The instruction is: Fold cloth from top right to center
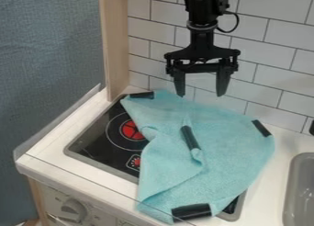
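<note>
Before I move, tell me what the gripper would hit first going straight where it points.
Probably the blue cloth, near its far edge, since the gripper points down over it; depth is unclear from here.

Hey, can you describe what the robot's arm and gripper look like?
The arm is black, with a narrow wrist section and a thin black cable looping out at one side. The gripper is black too, with a wide crossbar and two fingers that taper toward their tips.
</note>
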Action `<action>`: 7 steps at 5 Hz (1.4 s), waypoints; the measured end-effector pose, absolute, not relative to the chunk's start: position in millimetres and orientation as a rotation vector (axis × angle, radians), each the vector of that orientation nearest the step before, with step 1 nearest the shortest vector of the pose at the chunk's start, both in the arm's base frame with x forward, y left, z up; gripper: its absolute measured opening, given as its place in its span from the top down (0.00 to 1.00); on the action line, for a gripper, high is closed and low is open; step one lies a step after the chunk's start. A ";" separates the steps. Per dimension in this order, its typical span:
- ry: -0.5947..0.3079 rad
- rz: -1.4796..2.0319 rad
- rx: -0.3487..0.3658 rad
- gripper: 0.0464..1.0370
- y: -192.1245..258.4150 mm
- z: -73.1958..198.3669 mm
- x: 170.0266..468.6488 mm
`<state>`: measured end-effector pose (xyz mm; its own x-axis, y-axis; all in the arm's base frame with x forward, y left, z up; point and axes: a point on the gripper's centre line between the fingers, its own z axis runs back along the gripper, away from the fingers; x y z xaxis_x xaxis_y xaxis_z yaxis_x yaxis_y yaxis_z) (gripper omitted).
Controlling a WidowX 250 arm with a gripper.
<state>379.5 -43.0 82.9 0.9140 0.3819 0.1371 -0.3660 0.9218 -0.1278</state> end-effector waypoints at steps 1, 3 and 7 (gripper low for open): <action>-0.123 0.383 -0.093 0.04 -43.9 69.5 376.0; -0.111 0.324 -0.113 0.04 -54.3 67.3 376.1; -0.116 0.423 -0.088 0.04 -128.2 50.1 417.6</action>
<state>417.6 -128.2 50.1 0.9053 0.4144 0.0933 -0.4044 0.9080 -0.1095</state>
